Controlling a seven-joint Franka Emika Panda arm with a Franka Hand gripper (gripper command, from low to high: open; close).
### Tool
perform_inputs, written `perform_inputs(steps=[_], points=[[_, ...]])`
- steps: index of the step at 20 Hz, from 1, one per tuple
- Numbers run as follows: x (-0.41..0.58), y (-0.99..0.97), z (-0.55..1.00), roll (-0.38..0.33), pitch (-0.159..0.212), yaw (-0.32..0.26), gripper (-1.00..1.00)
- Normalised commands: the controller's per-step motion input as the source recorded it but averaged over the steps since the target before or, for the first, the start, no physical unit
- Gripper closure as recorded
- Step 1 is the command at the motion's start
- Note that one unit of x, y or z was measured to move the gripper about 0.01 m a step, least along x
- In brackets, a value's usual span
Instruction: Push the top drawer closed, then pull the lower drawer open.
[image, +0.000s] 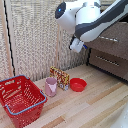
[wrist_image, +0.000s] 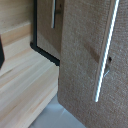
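The top drawer (image: 111, 41) is dark brown with a thin silver bar handle (image: 108, 39), and it stands out from the cabinet past the drawer beneath. The lower drawer (image: 111, 64) sits further back, with a like handle (image: 107, 61). My gripper (image: 77, 46) hangs at the exterior view's left end of the top drawer's front. Its fingers are hidden behind the white hand. In the wrist view the top drawer's front (wrist_image: 82, 60) fills the right half of the frame close up, with its handle (wrist_image: 106, 50). The lower drawer (wrist_image: 46, 25) lies beyond it.
On the wooden table (image: 95, 105) stand a red basket (image: 20, 97) at the exterior view's left, a pink cup (image: 51, 86), a patterned box (image: 60, 77) and a red bowl (image: 77, 84). A woven screen (image: 35, 35) forms the back wall.
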Motion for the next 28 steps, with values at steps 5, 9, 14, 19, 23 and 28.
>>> perform_inputs(steps=[5, 9, 14, 19, 23, 28], points=[[-0.009, -0.42, 0.01, -0.185, -0.102, 0.000, -1.00], [0.000, -0.47, 0.00, -0.159, -0.099, 0.000, -1.00], [0.000, -0.42, 0.00, -0.177, -0.081, 0.000, -1.00], [0.000, -0.29, 0.05, -0.270, -0.028, 0.000, -1.00], [0.006, -0.23, 0.00, -0.244, 0.000, 0.000, -1.00], [0.181, -0.23, 0.00, -0.133, 0.045, 0.023, 1.00]])
